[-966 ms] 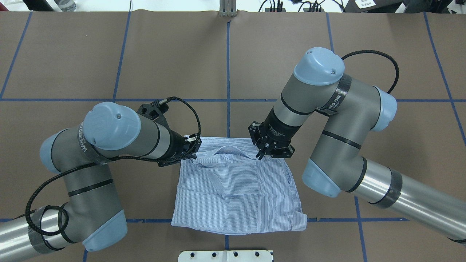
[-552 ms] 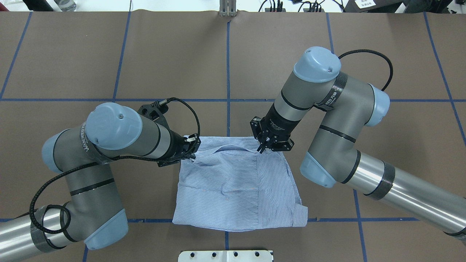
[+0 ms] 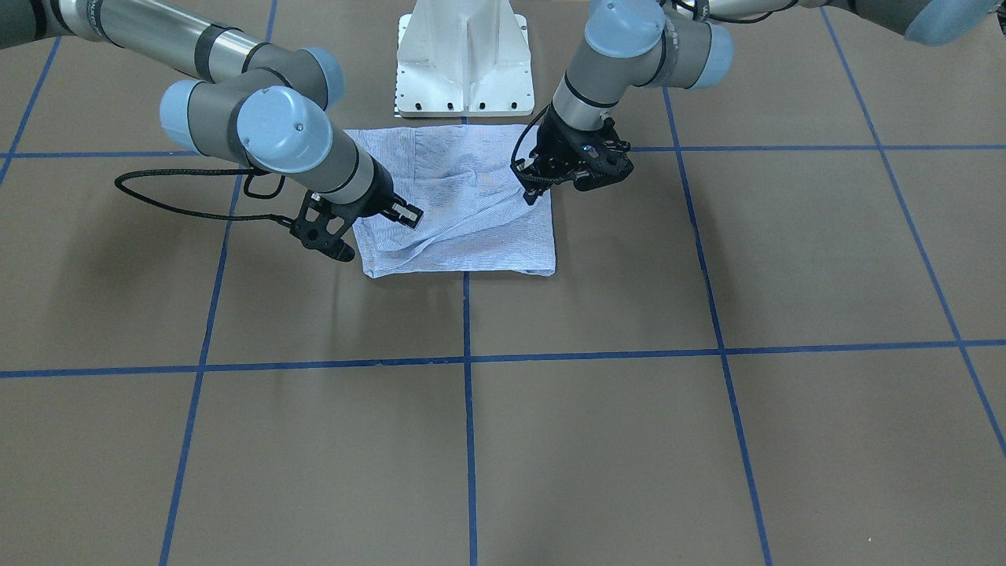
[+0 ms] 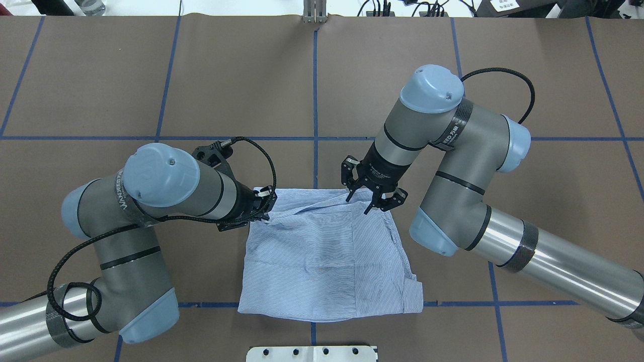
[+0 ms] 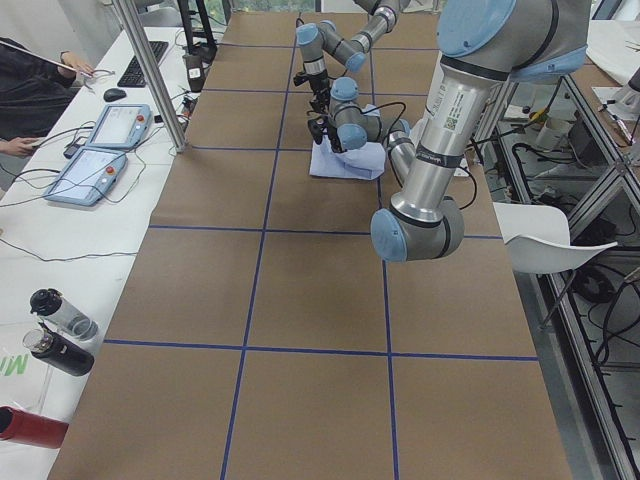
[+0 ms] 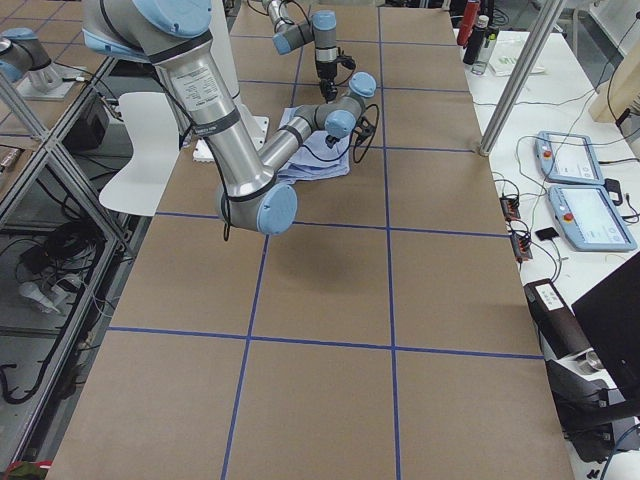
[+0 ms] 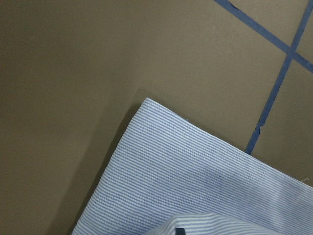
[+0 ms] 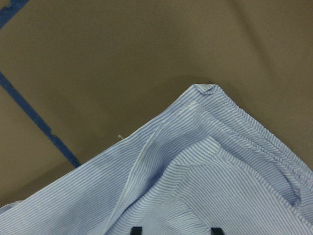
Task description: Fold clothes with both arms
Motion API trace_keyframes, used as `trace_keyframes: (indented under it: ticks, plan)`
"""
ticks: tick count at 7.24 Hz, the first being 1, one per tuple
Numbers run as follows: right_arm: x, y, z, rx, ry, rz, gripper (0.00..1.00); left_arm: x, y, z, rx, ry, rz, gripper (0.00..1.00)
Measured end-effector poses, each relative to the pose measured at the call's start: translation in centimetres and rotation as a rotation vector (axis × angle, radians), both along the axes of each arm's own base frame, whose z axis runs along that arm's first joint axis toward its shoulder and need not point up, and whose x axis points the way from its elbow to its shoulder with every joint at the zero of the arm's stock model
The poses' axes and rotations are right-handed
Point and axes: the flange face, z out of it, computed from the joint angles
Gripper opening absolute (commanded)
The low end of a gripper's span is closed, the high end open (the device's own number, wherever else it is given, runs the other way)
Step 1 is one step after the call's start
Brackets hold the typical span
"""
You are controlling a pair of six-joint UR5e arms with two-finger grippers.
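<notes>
You have the shirt [image 4: 312, 261] folded into a rough rectangle on the brown tabletop [image 4: 226, 75]. Both end effectors sit along the edge of it that lies away from the robot's base.

Your left end effector [image 4: 267, 210] is closed narrow on the cloth, close to the shirt's corner on that side. Its wrist camera shows a single dark tip at the bottom of the frame, set against striped fabric. Just beyond the tip, the flat corner of a lower layer rests on the tabletop. From this grip a raised ridge of cloth runs across toward your right end effector [image 4: 360, 203].

The right end effector hangs over the same edge with its fingers [image 8: 136, 230] spread apart, holding nothing that you can see. In its wrist view the two dark tips sit on either side of a loose upper fold. You cannot tell whether either tip touches the cloth. Beyond the tips, the shirt's corner ends in a small turned-up point on bare tabletop.

Behind both end effectors, toward the base, the rest of the shirt lies flat with soft creases. The corner on the right end effector's side is rumpled, with a layer poking out. A blue tape line [image 4: 315, 100] runs straight away from the gap between the two end effectors.
</notes>
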Motion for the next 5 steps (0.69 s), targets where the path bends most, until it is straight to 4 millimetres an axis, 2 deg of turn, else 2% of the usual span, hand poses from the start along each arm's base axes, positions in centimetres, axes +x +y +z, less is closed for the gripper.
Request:
trace_keyframes:
  ticks: [1, 5]
  plan:
    - [0.2, -0.1, -0.2, 0.012, -0.015, 0.005, 1.0, -0.4, -0.4, -0.1, 0.001, 0.001, -0.008, 0.99]
    - [1.5, -0.4, -1.7, 0.091, -0.032, 0.07, 1.0, -3.6, -4.4, 1.1, 0.013, -0.047, -0.068, 0.99]
